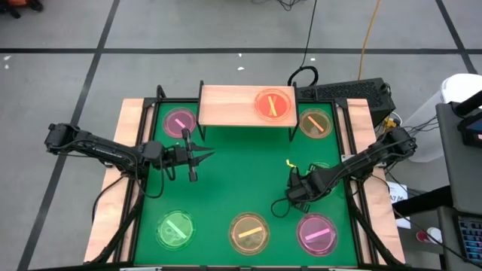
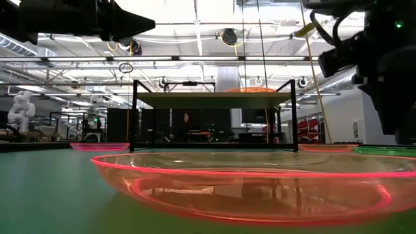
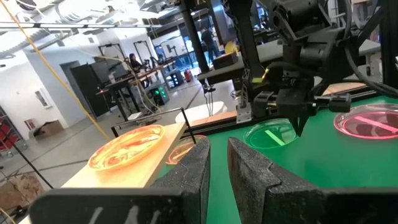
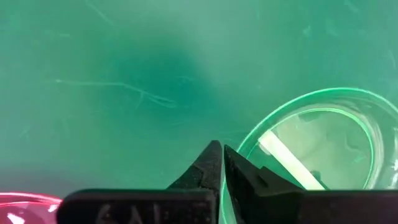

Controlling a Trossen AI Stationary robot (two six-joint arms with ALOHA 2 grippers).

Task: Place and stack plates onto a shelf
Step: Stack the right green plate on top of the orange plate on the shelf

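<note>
On the light-wood shelf (image 1: 233,105) at the far side lies an orange plate (image 1: 273,104). A translucent green plate (image 4: 323,140) lies on the green mat right of centre, and my right gripper (image 4: 222,149) is shut at its rim, pointing down; in the high view this gripper (image 1: 301,187) is right of centre. My left gripper (image 3: 217,158) hovers level at left centre, fingers slightly apart, with nothing in them. Other plates rest flat on the mat: pink (image 1: 179,122), orange (image 1: 315,123), green (image 1: 175,229), orange (image 1: 249,232), pink (image 1: 316,232). My right gripper has the green plate's rim (image 4: 244,142) running just beside its two closed fingertips, which come from above and point down. The plate lies about level beside the fingers. Whether the near edge is off the mat, I cannot tell.
The shelf stands on thin black legs (image 2: 134,117) with a gap beneath. The mat's middle (image 1: 241,173) is bare. The mat sits in a black frame (image 1: 143,150) on a wooden table. An orange plate (image 2: 247,188) lies close before the low camera.
</note>
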